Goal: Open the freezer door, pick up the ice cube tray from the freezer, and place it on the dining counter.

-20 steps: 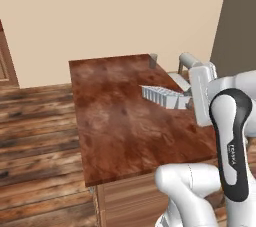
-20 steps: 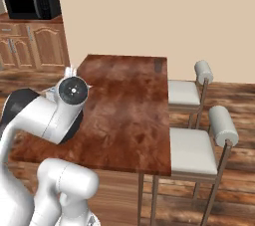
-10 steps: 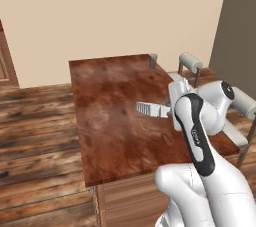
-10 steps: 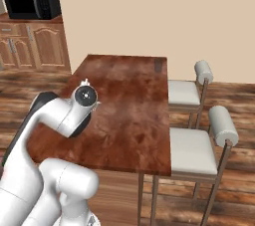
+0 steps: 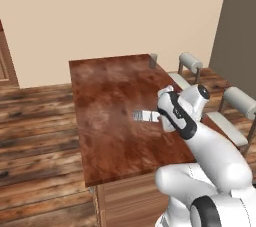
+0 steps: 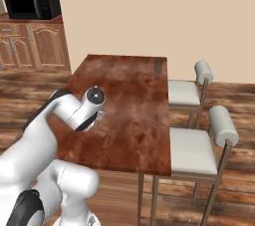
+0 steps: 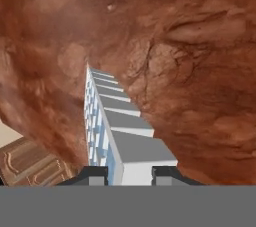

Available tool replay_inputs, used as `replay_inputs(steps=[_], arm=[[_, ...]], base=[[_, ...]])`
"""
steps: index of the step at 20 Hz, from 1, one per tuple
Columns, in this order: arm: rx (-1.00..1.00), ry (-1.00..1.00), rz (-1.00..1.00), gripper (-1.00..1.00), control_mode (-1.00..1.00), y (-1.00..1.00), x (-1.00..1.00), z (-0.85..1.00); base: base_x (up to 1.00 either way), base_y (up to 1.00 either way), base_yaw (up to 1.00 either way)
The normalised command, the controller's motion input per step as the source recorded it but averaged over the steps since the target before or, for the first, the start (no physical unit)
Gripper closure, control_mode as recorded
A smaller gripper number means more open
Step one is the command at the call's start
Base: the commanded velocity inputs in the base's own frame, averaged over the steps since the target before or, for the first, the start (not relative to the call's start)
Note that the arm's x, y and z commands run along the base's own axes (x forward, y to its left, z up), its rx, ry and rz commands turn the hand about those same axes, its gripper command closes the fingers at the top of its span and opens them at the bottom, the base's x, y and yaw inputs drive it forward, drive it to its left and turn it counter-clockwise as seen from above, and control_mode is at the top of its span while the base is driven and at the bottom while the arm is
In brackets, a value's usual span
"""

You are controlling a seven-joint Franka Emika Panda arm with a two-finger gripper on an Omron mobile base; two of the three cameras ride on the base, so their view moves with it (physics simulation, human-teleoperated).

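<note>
Now: dining counter (image 5: 107, 101), glossy reddish-brown top, runs lengthwise away from base. Two white-cushioned stools (image 6: 191, 145) along its right long edge; black microwave (image 6: 31, 3) on cabinets well off to the left. Arm bent low over counter, nr middle of top, toward right edge. Ice cube tray (image 7: 112, 126) stands on edge in gripper (image 7: 129, 173), jaws pinching its near end; tray low over the wood, contact w/ top can't tell. Small grey item (image 5: 153, 60) at far right corner.

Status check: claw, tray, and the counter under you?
Claw shut on tray. Tray held edge-up over counter, not yet set down. Counter below looks bare; small cup at the far corner, well off.
</note>
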Motion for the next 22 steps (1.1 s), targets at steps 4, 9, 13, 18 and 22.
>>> replay_inputs(steps=[4,9,13,18,22], arm=[[0.0,-0.03,0.02,1.0,-1.0,0.01,0.49,-0.69],[0.0,0.0,0.02,1.0,-1.0,0.0,0.48,-0.61],[0.0,0.03,0.0,1.0,-1.0,0.03,0.38,-0.44],[0.0,0.11,0.0,-1.0,-1.0,0.0,0.01,0.04],[0.0,0.03,-0.06,-1.0,-1.0,-0.2,-0.02,0.23]], base=[[0.0,0.0,0.0],[0.0,0.0,0.0],[0.0,0.0,0.0],[0.0,0.0,0.0],[0.0,0.0,0.0]])
